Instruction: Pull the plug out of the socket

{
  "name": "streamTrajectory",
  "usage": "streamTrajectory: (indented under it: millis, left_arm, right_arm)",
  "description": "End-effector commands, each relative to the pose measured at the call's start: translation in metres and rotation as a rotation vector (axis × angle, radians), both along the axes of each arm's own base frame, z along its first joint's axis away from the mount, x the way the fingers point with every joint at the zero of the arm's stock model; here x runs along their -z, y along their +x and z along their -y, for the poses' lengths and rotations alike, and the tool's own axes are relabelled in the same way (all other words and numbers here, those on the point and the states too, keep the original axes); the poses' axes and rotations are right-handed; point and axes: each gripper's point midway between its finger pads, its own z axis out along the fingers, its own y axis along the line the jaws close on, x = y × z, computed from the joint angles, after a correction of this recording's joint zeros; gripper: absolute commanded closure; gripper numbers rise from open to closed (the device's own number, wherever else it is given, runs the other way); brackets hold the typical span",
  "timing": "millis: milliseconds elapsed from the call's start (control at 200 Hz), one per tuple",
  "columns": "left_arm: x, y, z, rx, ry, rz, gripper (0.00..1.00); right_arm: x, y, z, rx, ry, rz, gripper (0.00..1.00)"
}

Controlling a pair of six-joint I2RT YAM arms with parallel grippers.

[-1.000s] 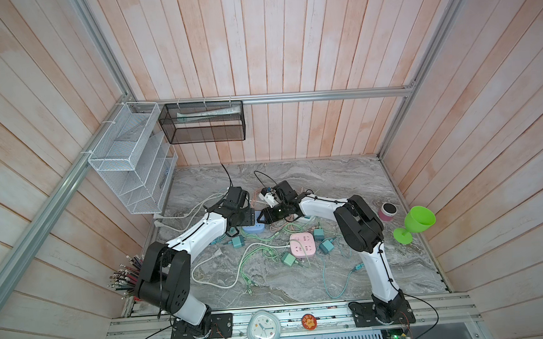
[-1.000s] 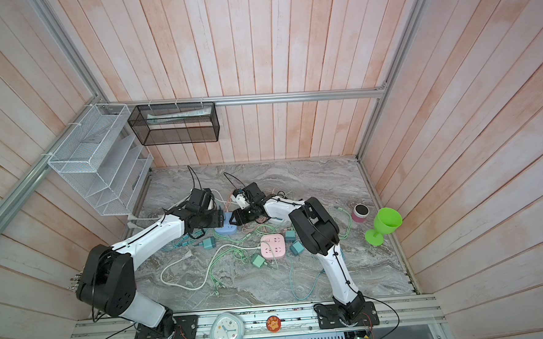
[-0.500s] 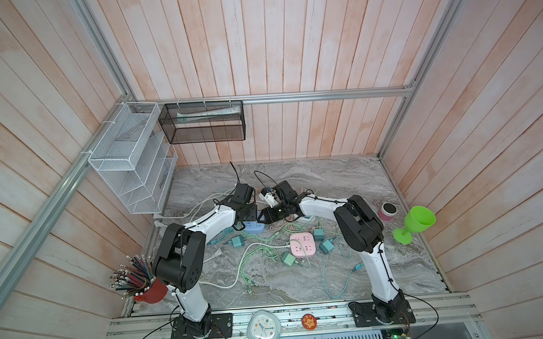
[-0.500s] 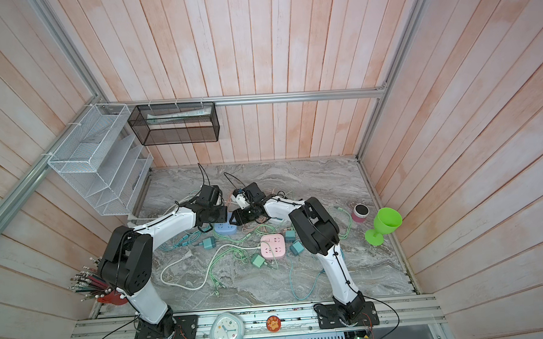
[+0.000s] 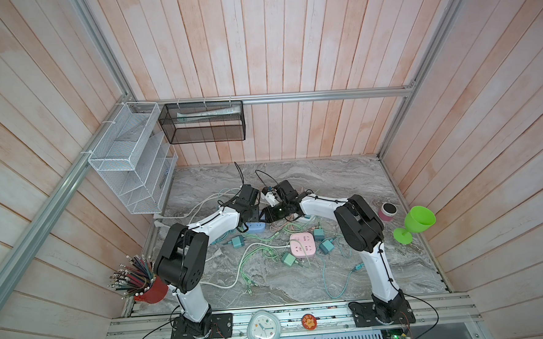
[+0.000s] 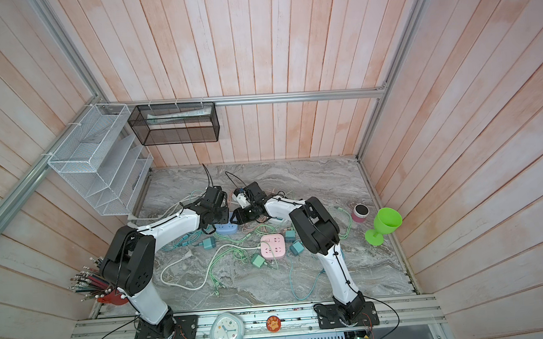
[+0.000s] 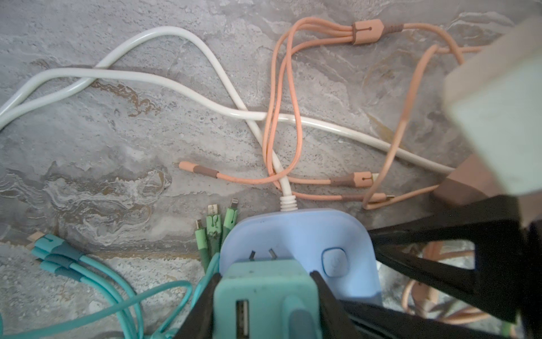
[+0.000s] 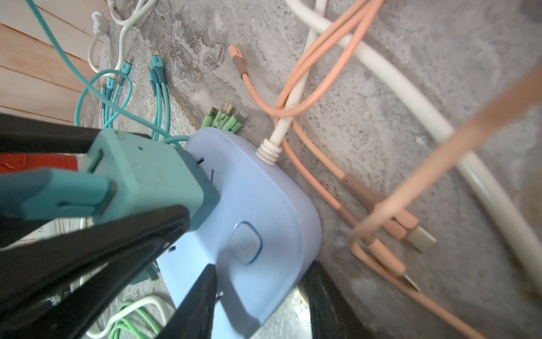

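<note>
Left gripper (image 7: 264, 280) clamped on teal plug (image 7: 265, 305); prongs part-showing above blue socket (image 7: 302, 234), left of desk centre. Right gripper (image 8: 261, 293) straddles socket, clamp unclear. You pull straight along prongs, off socket face.

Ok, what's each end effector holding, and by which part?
Left end effector clamps the teal plug by its side faces; right end effector grips the blue socket across its button end.

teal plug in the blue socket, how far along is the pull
Done: left claw is clamped on the teal plug, right claw straddles the blue socket. In hand: the pull, prongs partly showing. To do: get the prongs fully clear of the socket; their tips look seated.
</note>
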Motion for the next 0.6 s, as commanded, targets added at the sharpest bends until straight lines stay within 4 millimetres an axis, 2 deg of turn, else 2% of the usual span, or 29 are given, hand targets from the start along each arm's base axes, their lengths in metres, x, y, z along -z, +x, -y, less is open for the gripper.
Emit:
streamTrajectory:
  millis: [0, 110, 380, 595]
  left_arm:
    - [-0.003, -0.006, 0.012, 0.033, -0.008, 0.016, 0.67]
    - [-0.003, -0.007, 0.014, 0.024, -0.015, 0.026, 0.70]
    - [-0.037, -0.010, 0.030, 0.020, -0.091, 0.185, 0.77]
    - [-0.045, -0.010, 0.022, 0.000, -0.115, 0.182, 0.77]
  right_arm:
    - [0.109, -0.039, 0.067, 0.045, -0.342, -0.189, 0.55]
    - [0.114, -0.044, 0.071, 0.044, -0.359, -0.202, 0.56]
    - [0.129, -0.054, 0.079, 0.037, -0.408, -0.232, 0.59]
    - [0.136, -0.062, 0.085, 0.035, -0.430, -0.244, 0.60]
